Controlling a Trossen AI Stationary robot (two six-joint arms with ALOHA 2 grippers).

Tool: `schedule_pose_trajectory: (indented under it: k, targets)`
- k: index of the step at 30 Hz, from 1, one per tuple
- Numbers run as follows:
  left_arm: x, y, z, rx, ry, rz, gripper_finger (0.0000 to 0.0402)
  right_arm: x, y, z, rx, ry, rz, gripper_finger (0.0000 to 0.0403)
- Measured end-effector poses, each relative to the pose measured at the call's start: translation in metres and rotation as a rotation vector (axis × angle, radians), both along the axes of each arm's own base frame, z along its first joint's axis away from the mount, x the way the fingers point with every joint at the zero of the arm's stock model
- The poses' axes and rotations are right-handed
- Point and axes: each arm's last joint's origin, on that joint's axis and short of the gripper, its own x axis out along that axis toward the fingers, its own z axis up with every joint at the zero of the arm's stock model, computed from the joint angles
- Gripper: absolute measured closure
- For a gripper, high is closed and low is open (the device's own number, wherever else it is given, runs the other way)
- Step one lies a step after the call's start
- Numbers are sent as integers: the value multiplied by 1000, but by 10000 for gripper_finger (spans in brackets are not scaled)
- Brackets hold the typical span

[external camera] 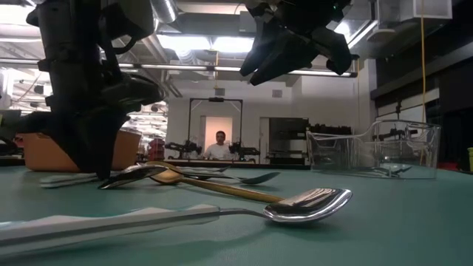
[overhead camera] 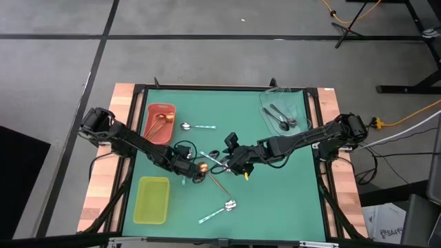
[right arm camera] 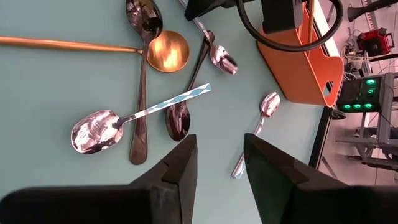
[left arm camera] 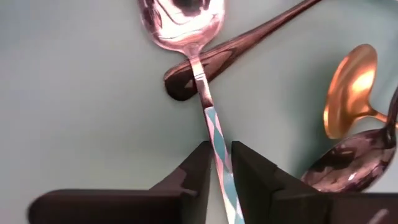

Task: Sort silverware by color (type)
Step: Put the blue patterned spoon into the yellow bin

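From the high view, the left end effector [overhead camera: 187, 167] sits low over a cluster of spoons near the middle of the green tabletop [overhead camera: 275, 200], just beside the gold spoon [overhead camera: 209, 173] whose bowl shows orange at its tip, while the right end effector [overhead camera: 238, 162] hangs close by on the other side of the same cluster; a red tray [overhead camera: 148, 122] holds copper spoons [overhead camera: 161, 122], a clear tray [overhead camera: 300, 103] holds dark spoons [overhead camera: 281, 117], a yellow-green tray [overhead camera: 152, 200] lies toward the front, and two mint-handled spoons lie apart, one [overhead camera: 198, 127] beside the red tray and one [overhead camera: 220, 211] toward the front edge. In the low view the nearest mint-handled spoon [external camera: 222, 213] lies flat in the foreground, the gold one [external camera: 214, 188] behind it, and a person [external camera: 219, 148] shows far back in the room. The left wrist view shows that arm's fingers [left arm camera: 193, 177] set either side of a mint-patterned handle [left arm camera: 219, 149] (a narrow gap, the handle between them and seemingly touched; whether it is firmly pinched I cannot tell), with a dark spoon [left arm camera: 236, 46] crossing under its neck. In the right wrist view its own fingers [right arm camera: 180, 171] stand apart with nothing between them, above another mint-handled spoon [right arm camera: 134, 119] and two dark ones [right arm camera: 142, 81]
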Motion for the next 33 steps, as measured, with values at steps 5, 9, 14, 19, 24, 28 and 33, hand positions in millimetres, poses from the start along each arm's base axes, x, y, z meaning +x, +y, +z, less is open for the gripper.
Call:
schedule_pose_trajectory:
  k: [5, 9, 14, 19, 24, 28, 33]
  targets:
    - [-2, 0, 1, 3, 13, -30, 387, 0, 0, 0, 7, 2, 7, 279]
    - [-3, 1, 2, 7, 23, -57, 389, 0, 0, 0, 9, 2, 9, 279]
    - [-3, 1, 2, 8, 24, -60, 380, 0, 0, 0, 9, 2, 9, 279]
    - [-2, 0, 4, 13, 30, -91, 386, 0, 0, 0, 9, 2, 9, 279]
    - [4, -2, 12, 15, 20, -129, 386, 0, 0, 0, 8, 2, 9, 279]
    - [7, -3, 21, 29, 42, -137, 386, 0, 0, 0, 8, 2, 9, 278]
    - [13, -4, 39, 55, 72, -177, 386, 0, 0, 0, 8, 2, 9, 279]
